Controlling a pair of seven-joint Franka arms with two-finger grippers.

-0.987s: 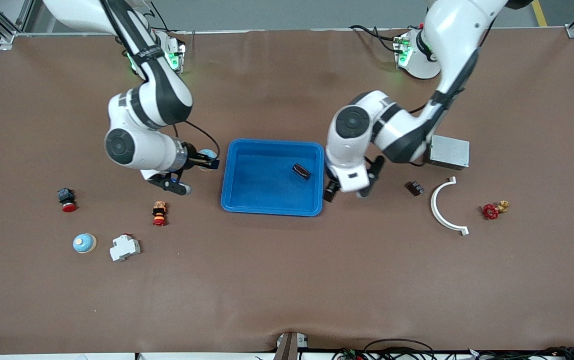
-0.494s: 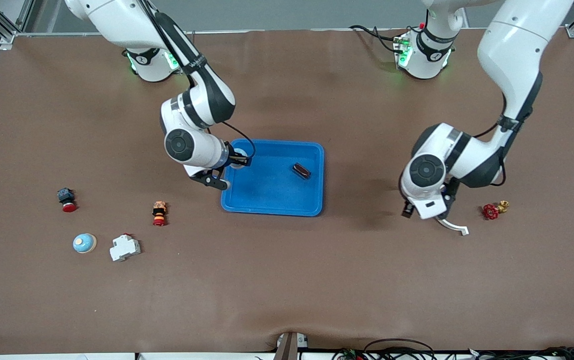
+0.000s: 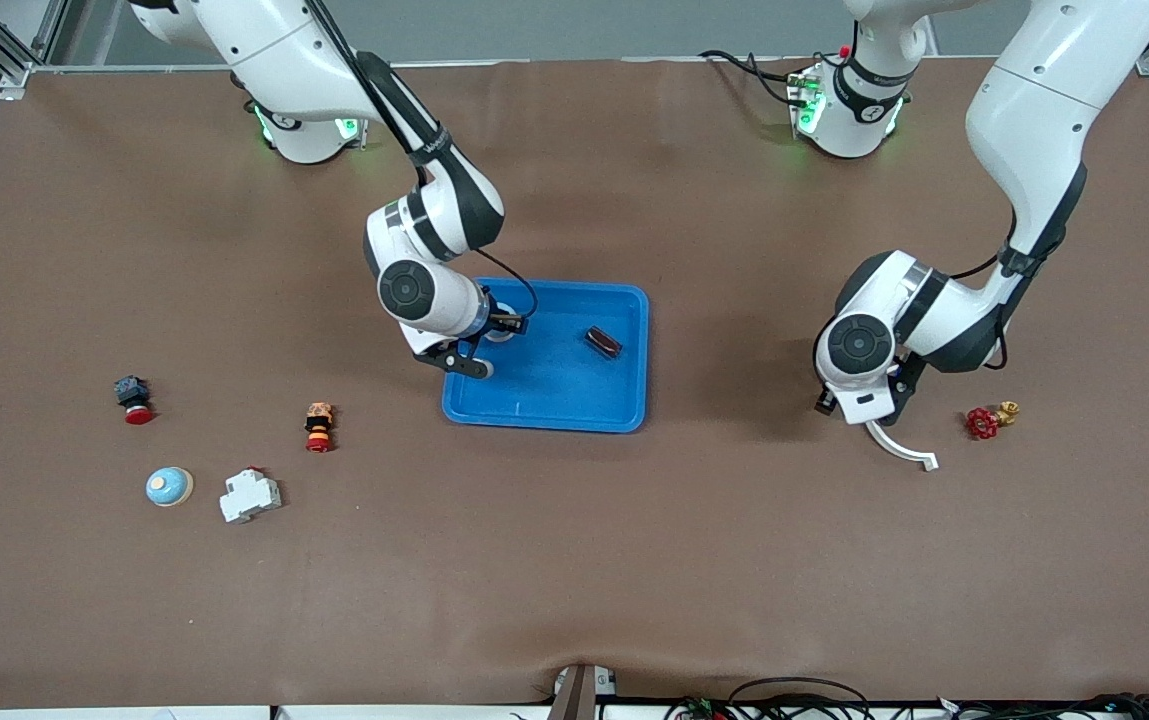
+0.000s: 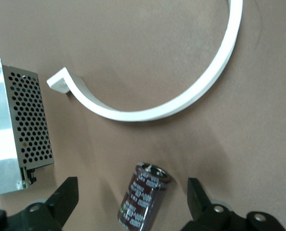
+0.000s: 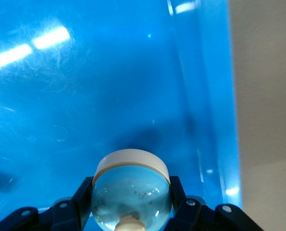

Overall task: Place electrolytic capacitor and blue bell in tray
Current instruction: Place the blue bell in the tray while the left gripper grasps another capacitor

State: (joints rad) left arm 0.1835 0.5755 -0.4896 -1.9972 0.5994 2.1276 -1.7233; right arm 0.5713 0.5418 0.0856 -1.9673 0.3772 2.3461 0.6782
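Your blue tray (image 3: pixel 574 400) sits at mid-frame on the brown desk (image 3: pixel 574 560), with a dark component (image 3: pixel 603 342) lying inside it. Over its upper-left corner the right gripper (image 5: pixel 131 211) has its fingers (image 5: pixel 85 195) clamped on the blue bell (image 5: pixel 131 195). At right of frame, beside the white curved bracket (image 4: pixel 181 103) and perforated metal box (image 4: pixel 18 130), the left gripper (image 4: pixel 131 204) holds its fingers (image 4: pixel 63 197) apart around the electrolytic capacitor (image 4: pixel 144 195).

Right arm reaching from its base, elbow bent, right gripper (image 5: pixel 132 211) clamped on the blue bell (image 5: pixel 131 192) over the tray (image 3: pixel 624 420); left arm folded down, left gripper (image 4: pixel 131 199) spread wide above the electrolytic capacitor (image 4: pixel 144 196)
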